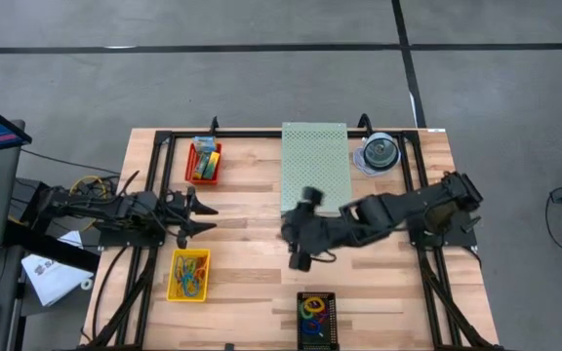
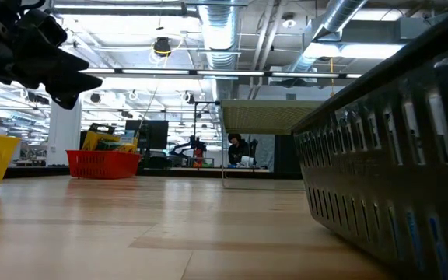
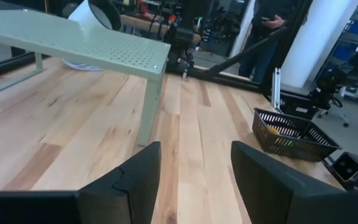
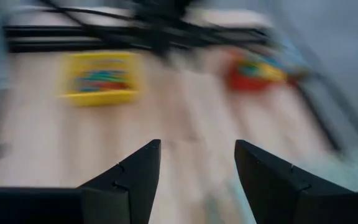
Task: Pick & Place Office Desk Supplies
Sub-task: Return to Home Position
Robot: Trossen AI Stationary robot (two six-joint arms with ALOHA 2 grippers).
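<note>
Hovering over open surface [image 1: 252, 283] well right of the yellow bin [image 1: 173, 276] holding rubber bands [image 1: 191, 275], the right jaws stand apart, while the left jaws, also apart, wait just beyond its far rim.

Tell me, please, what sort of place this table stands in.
Most likely a large robotics lab or workshop hall: exposed ceiling ducts run overhead, a bare grey concrete floor surrounds the wooden table, and a person sits farther back in the room.
</note>
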